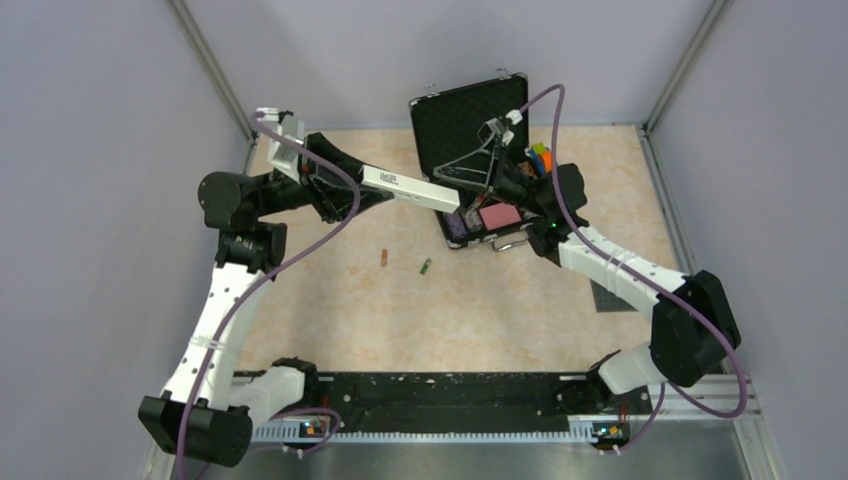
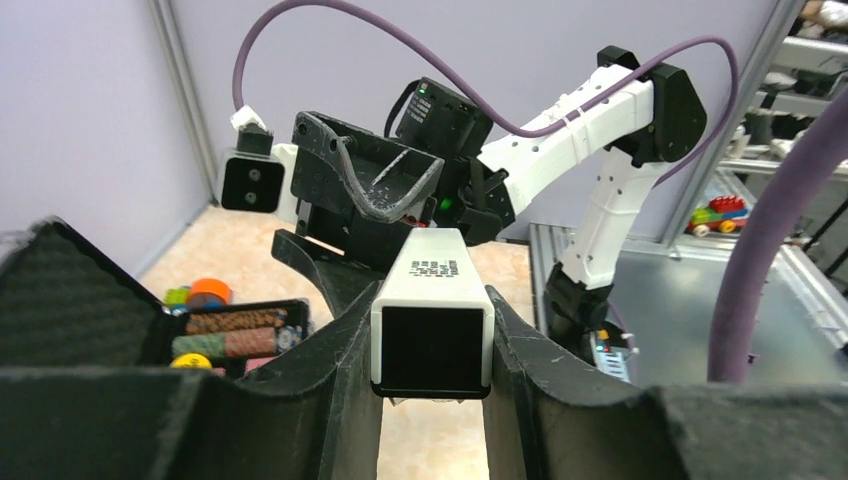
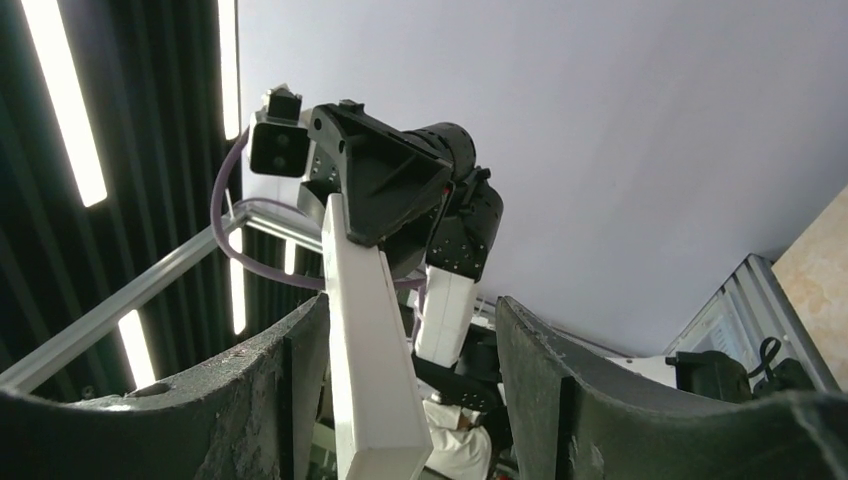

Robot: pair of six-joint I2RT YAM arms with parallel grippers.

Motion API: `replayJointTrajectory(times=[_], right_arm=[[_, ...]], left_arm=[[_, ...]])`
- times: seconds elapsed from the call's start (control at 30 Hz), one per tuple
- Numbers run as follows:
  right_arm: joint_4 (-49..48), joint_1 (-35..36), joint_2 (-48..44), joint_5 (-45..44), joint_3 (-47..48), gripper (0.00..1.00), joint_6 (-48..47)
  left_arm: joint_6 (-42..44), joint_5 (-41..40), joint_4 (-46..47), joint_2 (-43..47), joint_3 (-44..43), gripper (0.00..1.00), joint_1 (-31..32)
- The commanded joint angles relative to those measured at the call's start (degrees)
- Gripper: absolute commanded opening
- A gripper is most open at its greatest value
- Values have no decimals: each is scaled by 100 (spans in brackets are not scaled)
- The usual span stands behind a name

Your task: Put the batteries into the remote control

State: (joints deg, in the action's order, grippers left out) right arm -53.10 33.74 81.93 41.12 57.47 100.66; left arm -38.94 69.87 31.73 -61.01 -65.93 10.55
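1. top view: the left claw [image 1: 362,178] is clenched on one end of the slim flat white plastic remote control [image 1: 410,189] and holds it in the air, almost level. the right claw [image 1: 455,196] is at the other end.
2. same view: the tiny brownish-red battery [image 1: 383,258] and the tiny green battery [image 1: 425,265] lie on the beige table [image 1: 330,320]. they are below both claws, on the side toward the arm bases, and well apart from the remote control. i judge that the step in hand is preparing the remote control with two claws, and no battery is loaded yet.
3. same view: the open black hard case [image 1: 470,110] is just behind and under the right claw. when this claw goes down to the batteries, it must get free of the lid.
4. left wrist view: the left claw [image 2: 432,350] grasps the remote control [image 2: 432,300] with both black fingers [image 2: 335,370] pressed on its sides. ahead of it is the right claw [image 2: 370,190]. to its left lie rows of round poker chips [image 2: 230,335].
5. right wrist view: the right claw [image 3: 410,340] is released. the remote control [image 3: 370,380] stands between its jaws, close to one finger, with a gap to the other. beyond it is the left claw [image 3: 380,190].
6. the next move, i think, calls for a firm second grip without twisting the remote control.
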Motion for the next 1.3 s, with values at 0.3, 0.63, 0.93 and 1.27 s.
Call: replayJointTrajectory(times=[0.3, 0.63, 0.93, 1.27], right_arm=[[-678, 211, 188, 442, 647, 60, 66], [-1155, 265, 368, 520, 623, 28, 279], [-1763, 265, 486, 511, 468, 1, 610], [-2096, 152, 447, 519, 304, 0, 758]], left_arm=[[1070, -376, 34, 249, 192, 0, -22], [1050, -630, -31, 279, 229, 0, -17], [1016, -712, -456, 233, -55, 0, -97], [190, -386, 254, 90, -160, 0, -526]])
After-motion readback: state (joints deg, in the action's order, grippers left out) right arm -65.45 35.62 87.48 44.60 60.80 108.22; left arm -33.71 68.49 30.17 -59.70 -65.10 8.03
